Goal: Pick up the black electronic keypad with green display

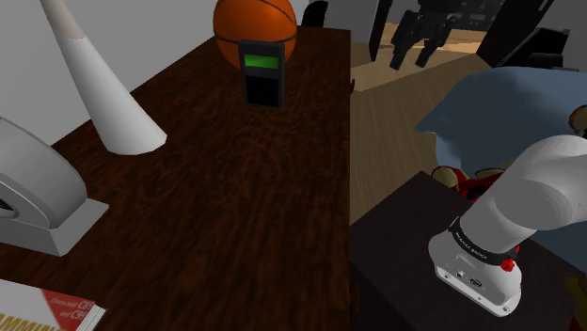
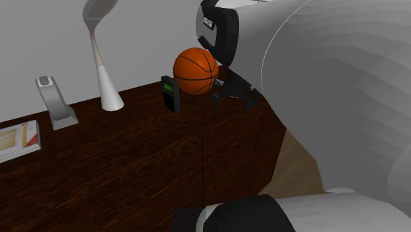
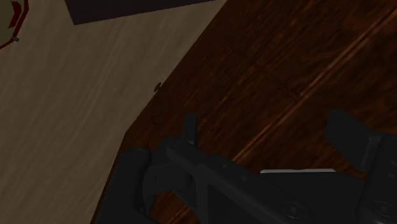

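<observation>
Gripper (image 1: pixel 414 49) spread wide, over table (image 1: pixel 235 207) edge. Keypad (image 1: pixel 261 73) stands against basketball (image 1: pixel 254 23), at gripper's 9 o'clock in shoulder view. Plan: traverse, straddle its narrow sides, don't nudge ball.

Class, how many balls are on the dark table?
1. The basketball sits at the far end of the table in the shoulder view, right behind the keypad. Others could lie outside the frame.
</observation>
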`<action>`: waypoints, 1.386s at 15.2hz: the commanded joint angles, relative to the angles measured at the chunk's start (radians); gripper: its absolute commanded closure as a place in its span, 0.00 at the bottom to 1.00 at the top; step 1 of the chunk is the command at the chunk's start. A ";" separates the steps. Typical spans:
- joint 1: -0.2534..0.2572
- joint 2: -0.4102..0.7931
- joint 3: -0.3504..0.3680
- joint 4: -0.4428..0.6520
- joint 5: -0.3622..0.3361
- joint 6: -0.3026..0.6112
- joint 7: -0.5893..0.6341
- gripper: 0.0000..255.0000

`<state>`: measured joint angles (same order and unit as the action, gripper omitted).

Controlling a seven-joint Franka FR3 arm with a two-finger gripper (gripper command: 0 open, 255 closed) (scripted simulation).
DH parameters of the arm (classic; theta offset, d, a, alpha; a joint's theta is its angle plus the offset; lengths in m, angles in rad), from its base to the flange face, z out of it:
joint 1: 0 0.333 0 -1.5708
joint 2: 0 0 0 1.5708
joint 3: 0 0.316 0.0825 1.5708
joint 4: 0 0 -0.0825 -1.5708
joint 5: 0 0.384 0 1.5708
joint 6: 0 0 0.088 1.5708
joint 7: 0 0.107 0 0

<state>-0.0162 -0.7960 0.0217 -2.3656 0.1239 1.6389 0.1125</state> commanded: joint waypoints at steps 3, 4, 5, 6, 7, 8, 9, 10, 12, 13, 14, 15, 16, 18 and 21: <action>0.017 0.073 0.028 0.063 0.007 0.005 0.009 0.00; 0.025 0.110 0.042 0.096 0.010 0.006 0.013 0.00; 0.032 0.146 0.056 0.129 0.012 0.007 0.018 0.00; 0.038 0.183 0.070 0.164 0.013 0.006 0.022 0.00; 0.045 0.219 0.084 0.199 0.013 0.004 0.027 0.00; 0.051 0.255 0.097 0.236 0.012 0.001 0.033 0.00; 0.056 0.292 0.111 0.273 0.010 -0.002 0.038 0.00; 0.062 0.329 0.125 0.312 0.008 -0.007 0.044 0.00; 0.073 0.403 0.153 0.391 0.000 -0.019 0.057 0.00; 0.078 0.440 0.168 0.433 -0.006 -0.027 0.064 0.00; 0.083 0.478 0.182 0.476 -0.012 -0.035 0.071 0.00; 0.089 0.516 0.196 0.520 -0.020 -0.045 0.079 0.00; 0.095 0.556 0.211 0.566 -0.028 -0.056 0.087 0.00; 0.109 0.636 0.239 0.662 -0.049 -0.081 0.105 0.00; 0.137 0.765 0.282 0.823 -0.091 -0.129 0.135 0.00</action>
<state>0.1127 -0.0790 0.2905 -1.6019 0.0486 1.5264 0.2397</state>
